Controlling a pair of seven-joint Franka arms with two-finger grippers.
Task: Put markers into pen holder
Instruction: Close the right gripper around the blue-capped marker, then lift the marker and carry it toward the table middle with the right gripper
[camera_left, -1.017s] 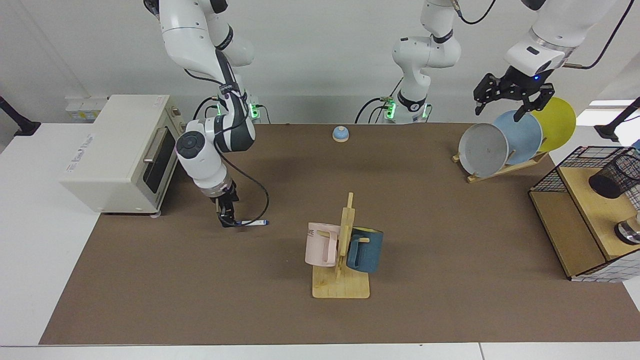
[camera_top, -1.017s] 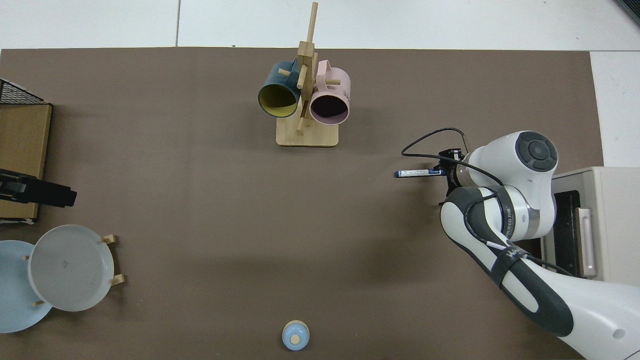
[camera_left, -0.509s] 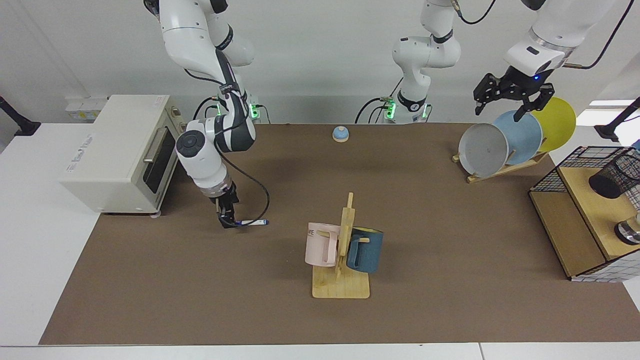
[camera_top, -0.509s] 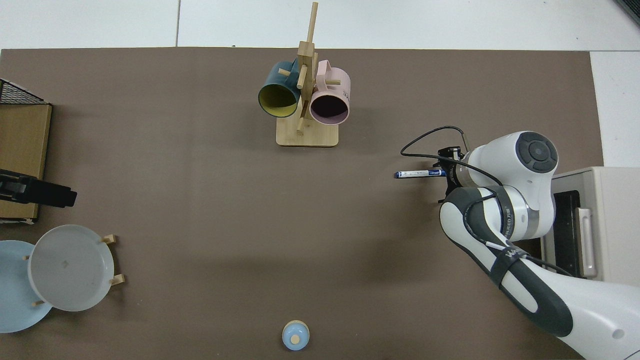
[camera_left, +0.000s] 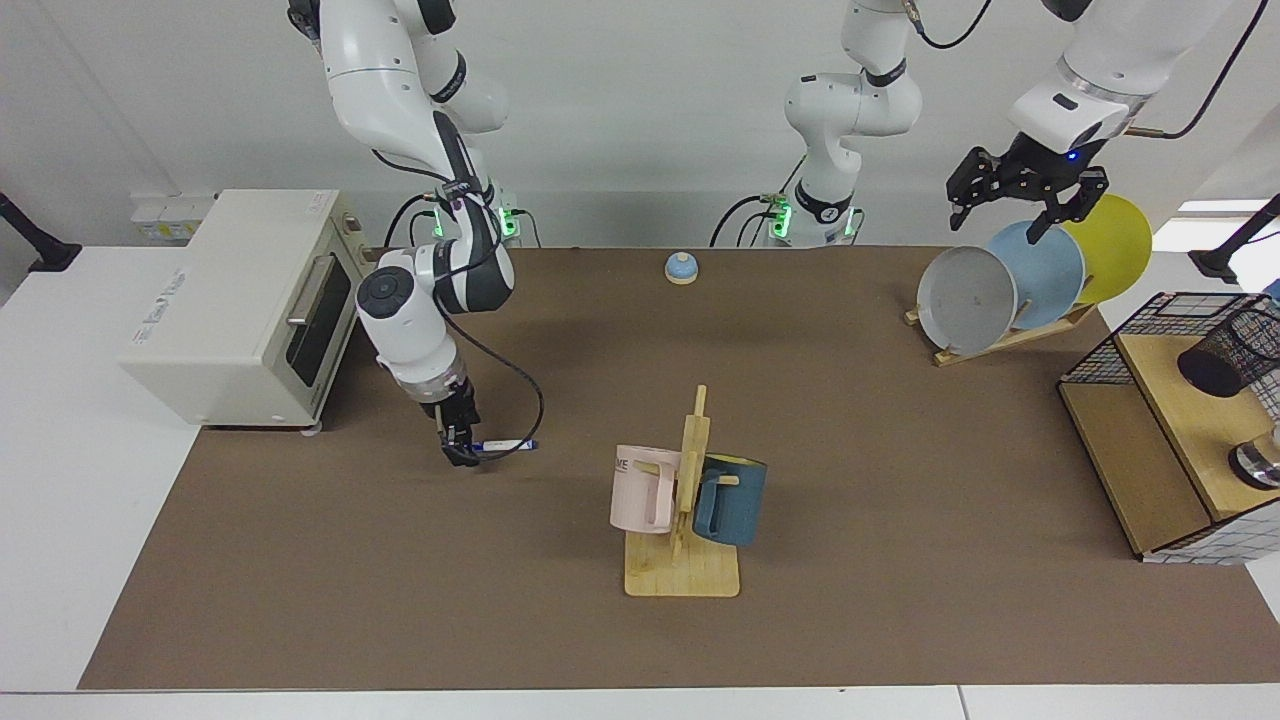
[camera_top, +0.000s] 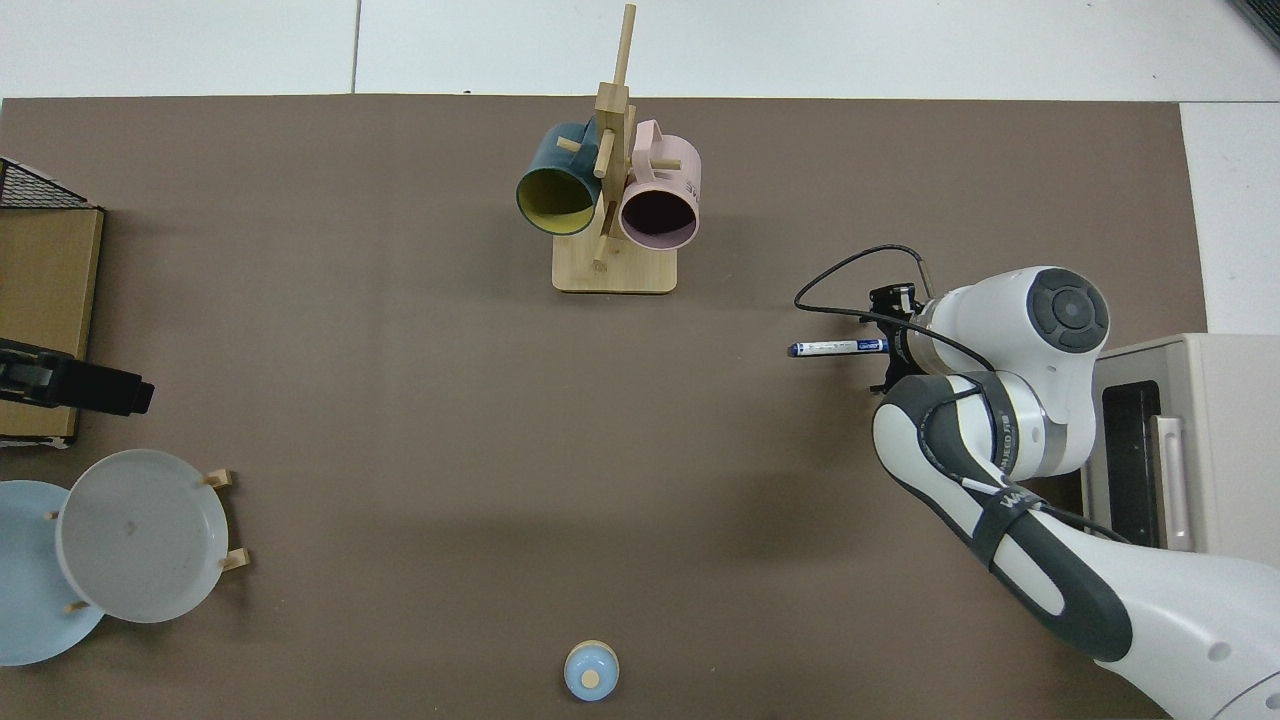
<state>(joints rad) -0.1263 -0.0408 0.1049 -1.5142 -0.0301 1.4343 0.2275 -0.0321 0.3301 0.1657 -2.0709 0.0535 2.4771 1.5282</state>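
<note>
My right gripper (camera_left: 462, 453) fingers are closing around one end of the marker (camera_left: 505, 446), still open, apparently just above the mat, near the toaster oven (camera_left: 240, 300). The mug rack (camera_left: 688, 500) stands toward the pen holder (camera_left: 1228, 352). Left gripper (camera_left: 1018, 200) waits, spread, above the plates (camera_left: 1035, 272). My right wrist has shifted slightly since earlier.

Toaster oven (camera_left: 235, 305), mug rack (camera_left: 685, 500), plate rack (camera_left: 1010, 335), bell (camera_left: 681, 267).

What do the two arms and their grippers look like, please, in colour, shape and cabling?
Both arms are glossy white with rounded segments and dark grey joint bands. The right arm has a round dark disc on its wrist joint and a looping black cable. Its right gripper is small and black. The left gripper is black and wider, under a blue light.
</note>
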